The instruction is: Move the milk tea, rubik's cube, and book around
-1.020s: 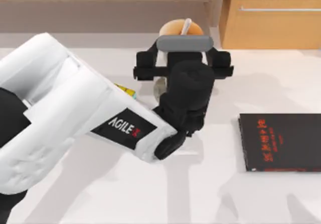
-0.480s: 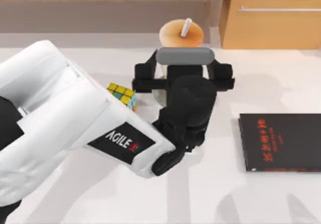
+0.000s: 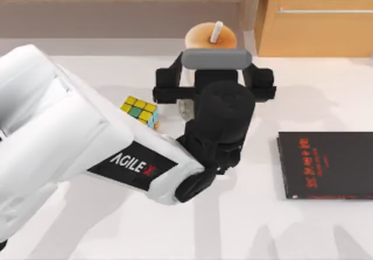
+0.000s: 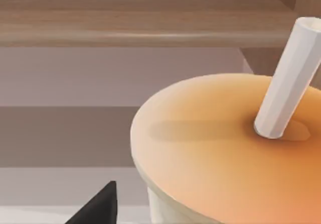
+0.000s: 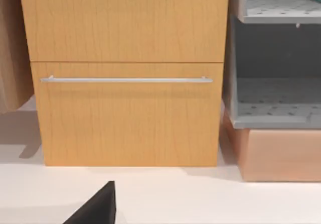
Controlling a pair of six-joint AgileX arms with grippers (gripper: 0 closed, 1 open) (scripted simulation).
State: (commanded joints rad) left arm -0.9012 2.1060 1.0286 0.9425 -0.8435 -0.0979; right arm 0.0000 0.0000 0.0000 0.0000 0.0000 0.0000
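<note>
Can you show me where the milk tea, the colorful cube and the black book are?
milk tea (image 3: 205, 37), top view, on its orange-tan lid.
rubik's cube (image 3: 140, 109), top view, on its top face.
black book (image 3: 326, 164), top view, on its cover.

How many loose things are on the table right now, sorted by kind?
Drink cups: 1, the milk tea, with the left gripper at its body.
Puzzle cubes: 1, the rubik's cube.
Books: 1, the black book with red lettering.
Total: 3
</note>
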